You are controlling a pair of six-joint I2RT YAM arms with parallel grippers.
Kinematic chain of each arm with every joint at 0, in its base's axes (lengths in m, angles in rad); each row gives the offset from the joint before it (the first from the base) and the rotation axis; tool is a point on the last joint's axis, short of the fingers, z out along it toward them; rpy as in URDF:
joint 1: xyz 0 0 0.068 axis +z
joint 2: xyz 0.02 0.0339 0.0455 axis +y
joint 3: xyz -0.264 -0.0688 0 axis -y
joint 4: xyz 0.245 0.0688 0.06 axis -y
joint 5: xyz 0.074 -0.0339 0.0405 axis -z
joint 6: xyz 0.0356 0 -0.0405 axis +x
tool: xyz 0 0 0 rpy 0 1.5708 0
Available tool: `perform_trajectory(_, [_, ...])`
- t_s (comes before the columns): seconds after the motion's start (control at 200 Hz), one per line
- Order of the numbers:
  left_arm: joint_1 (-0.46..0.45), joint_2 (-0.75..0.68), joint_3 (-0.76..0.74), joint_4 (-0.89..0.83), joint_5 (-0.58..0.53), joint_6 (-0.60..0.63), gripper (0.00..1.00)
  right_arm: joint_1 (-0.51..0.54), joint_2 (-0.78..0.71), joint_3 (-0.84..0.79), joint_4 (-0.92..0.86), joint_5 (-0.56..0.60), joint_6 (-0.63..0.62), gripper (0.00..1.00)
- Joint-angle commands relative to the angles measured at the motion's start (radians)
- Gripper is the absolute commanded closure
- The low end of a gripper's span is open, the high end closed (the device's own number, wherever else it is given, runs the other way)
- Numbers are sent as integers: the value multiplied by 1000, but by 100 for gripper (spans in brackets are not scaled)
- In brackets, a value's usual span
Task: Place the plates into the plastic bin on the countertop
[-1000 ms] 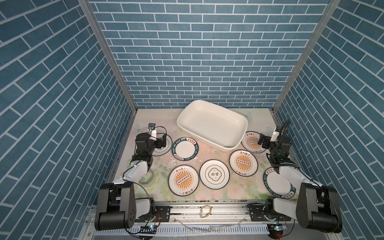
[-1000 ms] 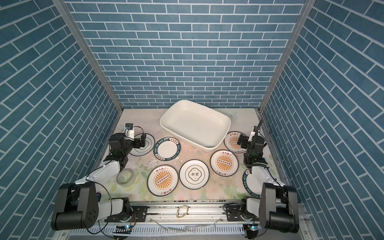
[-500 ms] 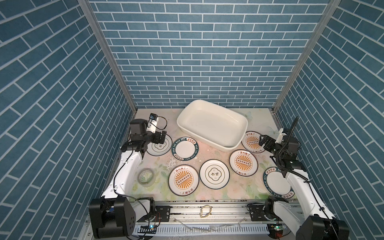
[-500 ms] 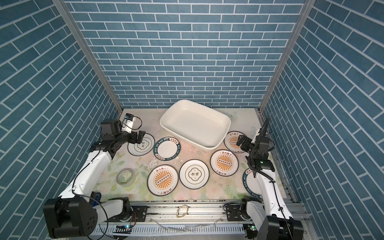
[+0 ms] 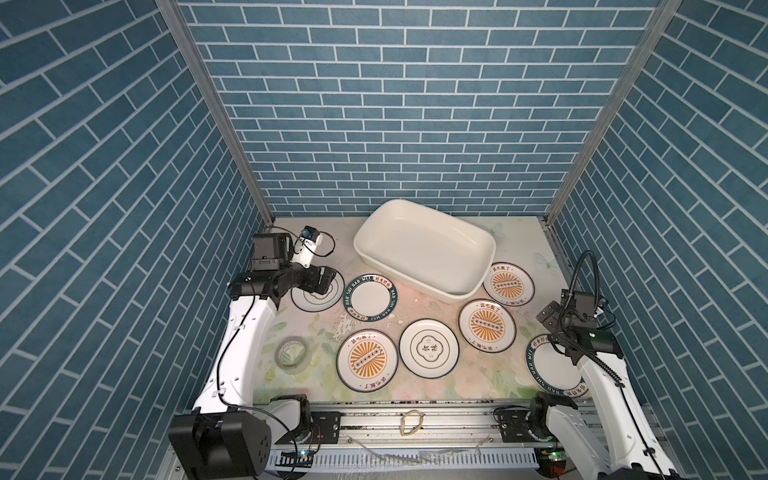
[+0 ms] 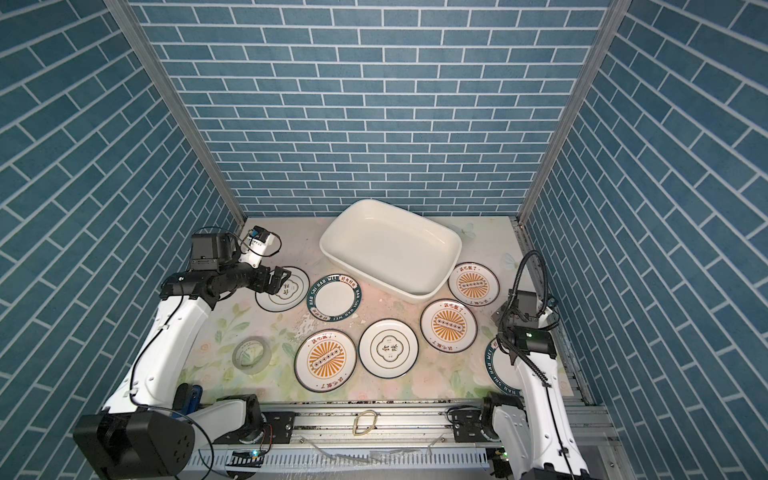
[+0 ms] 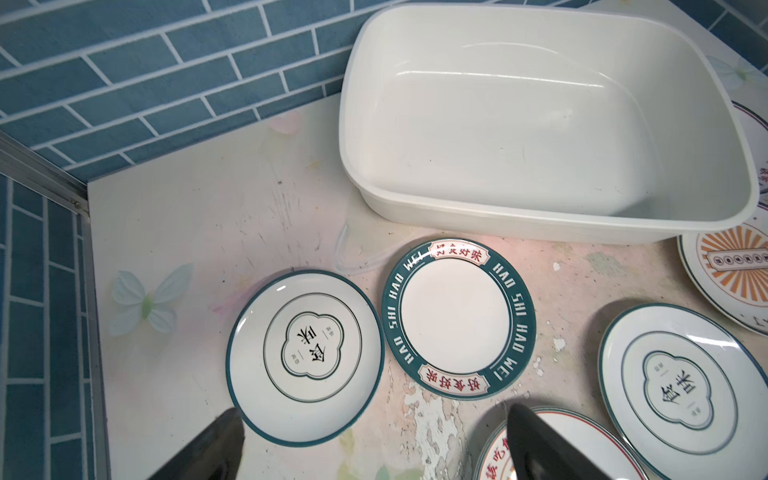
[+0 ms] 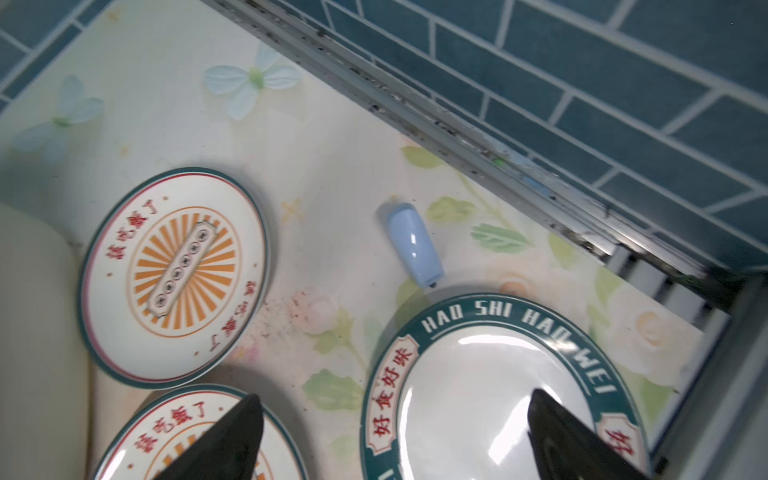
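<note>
Plates point(image 6: 388, 348): seven counted, all flat on the counter point(image 5: 478, 376), none gripped, none in the plastic bin point(image 5: 424, 249).

Left pincer point(image 5: 322, 282) was spread wide and empty, hanging over the left quatrefoil plate point(image 5: 309, 300). In the left wrist view one fingertip point(image 7: 220, 440) overlapped that plate's rim, and the other sat over the rim of the front sunburst plate point(image 5: 367, 360). Just beside the left quatrefoil plate lay the left lettered plate point(image 5: 371, 298), green rim, the two rims almost touching. Further toward the front were the front sunburst plate and the centre quatrefoil plate point(image 5: 429, 348), side by side. The tape roll point(image 5: 293, 353) lay to their left, near the left arm.

Right pincer point(image 5: 548, 314) was also wide open with nothing in it, above the counter between the middle sunburst plate point(image 5: 487, 326) and the right lettered plate point(image 5: 552, 370). The right arm partly hid that lettered plate in both top views. In the right wrist view one fingertip point(image 8: 249, 411) was over the middle sunburst plate and the other over the lettered plate. The far sunburst plate point(image 8: 174, 276) sat just beside the bin's front right corner. A small pale-blue object point(image 8: 415, 245) lay on the counter near the lettered plate's rim; couldn't tell what it was.

The bin was at the back middle of the counter, skewed to the walls, with its front wall near the left lettered plate.
</note>
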Motion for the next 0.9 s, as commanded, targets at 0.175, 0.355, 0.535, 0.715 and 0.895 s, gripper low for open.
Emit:
perform_trajectory(0.175, [-13,12,29,-71,50,7,1,-97,118,59,-252,144,215,1])
perform_trajectory(0.355, [-20,28,31,-80,56,8,0,-226,81,-8,-196,46,183,1])
perform_trajectory(0.535, [-22,35,27,-81,56,11,1,-359,21,-79,-145,-20,120,2])
perform_trajectory(0.715, [-23,35,27,-92,52,26,0,-451,16,-125,-103,-114,105,2])
perform_trajectory(0.895, [-24,41,11,-84,56,24,0,-527,-3,-187,-47,-136,144,2])
